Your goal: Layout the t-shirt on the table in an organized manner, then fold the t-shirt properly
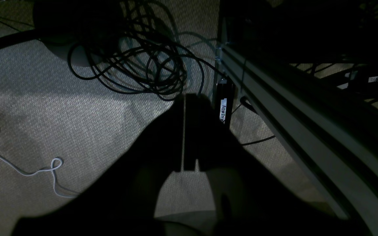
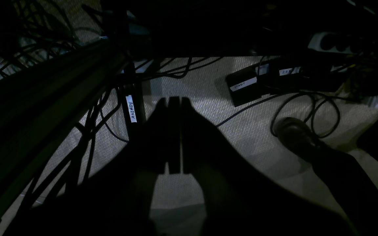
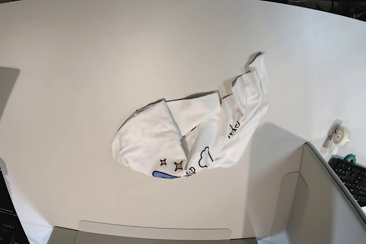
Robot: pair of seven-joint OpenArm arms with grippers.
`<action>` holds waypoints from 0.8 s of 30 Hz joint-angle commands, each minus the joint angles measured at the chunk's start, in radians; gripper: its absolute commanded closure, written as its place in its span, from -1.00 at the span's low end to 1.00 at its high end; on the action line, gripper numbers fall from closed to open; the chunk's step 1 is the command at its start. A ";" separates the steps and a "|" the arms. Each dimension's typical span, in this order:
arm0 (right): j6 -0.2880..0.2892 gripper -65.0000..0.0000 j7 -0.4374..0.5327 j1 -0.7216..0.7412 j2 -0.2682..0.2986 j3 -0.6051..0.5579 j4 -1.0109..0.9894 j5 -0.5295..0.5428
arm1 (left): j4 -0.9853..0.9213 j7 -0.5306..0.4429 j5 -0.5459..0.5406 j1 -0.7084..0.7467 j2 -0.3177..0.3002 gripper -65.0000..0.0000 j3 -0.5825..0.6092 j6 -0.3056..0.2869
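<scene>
Soft matt cotton-like cloth, t-shirt [image 3: 194, 135]; smooth, faintly satin tabletop, table [image 3: 114, 55]; rough woven carpet [image 1: 61, 124], possibly looped pile, dimly lit.

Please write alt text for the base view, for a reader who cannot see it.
A crumpled white t-shirt with blue and yellow print lies bunched on a large white table. A grey bin sits at the lower right.

Robotics lab: carpet floor, cable tangles [image 1: 143, 65], labelled power bricks [image 2: 244, 86], keyboard [image 3: 351, 176].
</scene>
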 commanded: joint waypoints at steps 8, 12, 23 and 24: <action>0.003 0.99 0.016 -0.001 -0.001 0.002 0.006 -0.006 | 0.004 -0.014 -0.007 -0.002 -0.002 1.00 -0.004 0.003; 0.003 0.99 0.016 -0.011 -0.001 0.002 0.006 -0.006 | 0.004 -0.014 -0.009 -0.002 -0.002 1.00 -0.004 0.003; 0.003 0.99 0.016 -0.065 -0.001 0.004 0.017 -0.006 | 0.027 -0.017 -0.013 0.037 -0.002 1.00 -0.009 0.003; 0.003 0.99 0.016 -0.081 -0.001 0.004 0.034 -0.006 | 0.057 -0.017 -0.013 0.054 -0.002 1.00 -0.010 0.003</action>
